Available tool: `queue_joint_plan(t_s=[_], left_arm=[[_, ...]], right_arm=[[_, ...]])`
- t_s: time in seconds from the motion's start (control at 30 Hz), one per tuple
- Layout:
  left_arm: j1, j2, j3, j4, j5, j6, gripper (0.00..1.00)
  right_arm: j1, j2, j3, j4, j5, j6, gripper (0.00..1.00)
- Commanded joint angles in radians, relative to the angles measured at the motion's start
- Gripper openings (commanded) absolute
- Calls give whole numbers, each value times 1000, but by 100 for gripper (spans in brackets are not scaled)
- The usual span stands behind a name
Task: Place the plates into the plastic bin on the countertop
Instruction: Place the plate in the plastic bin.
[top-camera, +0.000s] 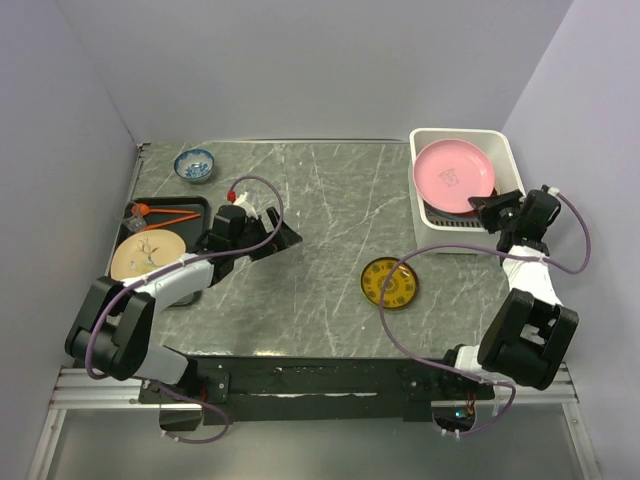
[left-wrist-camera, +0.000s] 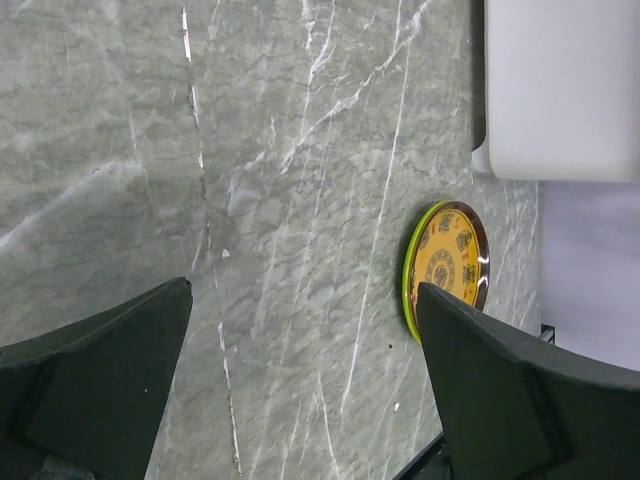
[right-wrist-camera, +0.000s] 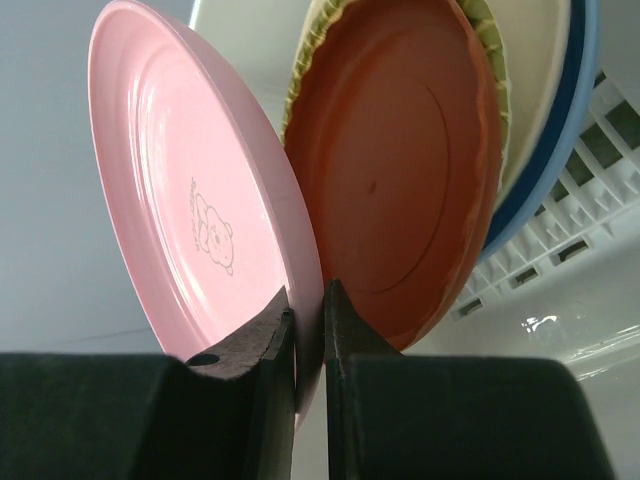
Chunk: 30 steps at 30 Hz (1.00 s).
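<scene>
Right wrist: right claw (right-wrist-camera: 308, 292) pinches pink plate (right-wrist-camera: 190, 200) over bin (right-wrist-camera: 565, 245); yellow plate (top-camera: 390, 282) and cream plate (top-camera: 147, 256) not yet binned; left claw (left-wrist-camera: 300, 300) gapes.

The whole countertop (top-camera: 320, 200) is looked down on steeply from above and behind the arm bases, which lie along the bottom of the top external view. The left wrist view is aimed over the same surface past the left gripper (left-wrist-camera: 302, 290), toward the yellow-patterned plate (left-wrist-camera: 447, 270) at right and the plastic bin (left-wrist-camera: 560, 90) at upper right, both shared with the top view. The right wrist view is held very close behind the right gripper (right-wrist-camera: 310, 297) and taken up at left by the pink plate (right-wrist-camera: 190, 200), also seen at upper right from the top.
</scene>
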<state>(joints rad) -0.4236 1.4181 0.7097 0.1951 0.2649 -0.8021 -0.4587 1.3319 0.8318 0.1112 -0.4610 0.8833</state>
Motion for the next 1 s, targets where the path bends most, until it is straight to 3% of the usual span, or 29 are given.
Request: queue_joint_plan(t_s=[0.0, 0.43, 0.53, 0.67, 0.77, 0.97], left_arm=[[2, -24, -6, 26, 14, 6, 99], [0, -25, -35, 66, 25, -14, 99], [0, -25, -39, 61, 25, -6, 99], [0, -12, -21, 49, 20, 4, 99], [0, -5, -27, 64, 28, 0, 99], [0, -10, -29, 37, 22, 17, 99]], right_arm=[[-5, 9, 27, 54, -13, 13, 0], [-46, -31, -11, 8, 87, -6, 6], [-47, -36, -17, 16, 75, -13, 15], [-52, -33, -28, 47, 32, -6, 41], [-52, -45, -34, 41, 16, -15, 54], [-57, -115, -36, -43, 30, -46, 67]])
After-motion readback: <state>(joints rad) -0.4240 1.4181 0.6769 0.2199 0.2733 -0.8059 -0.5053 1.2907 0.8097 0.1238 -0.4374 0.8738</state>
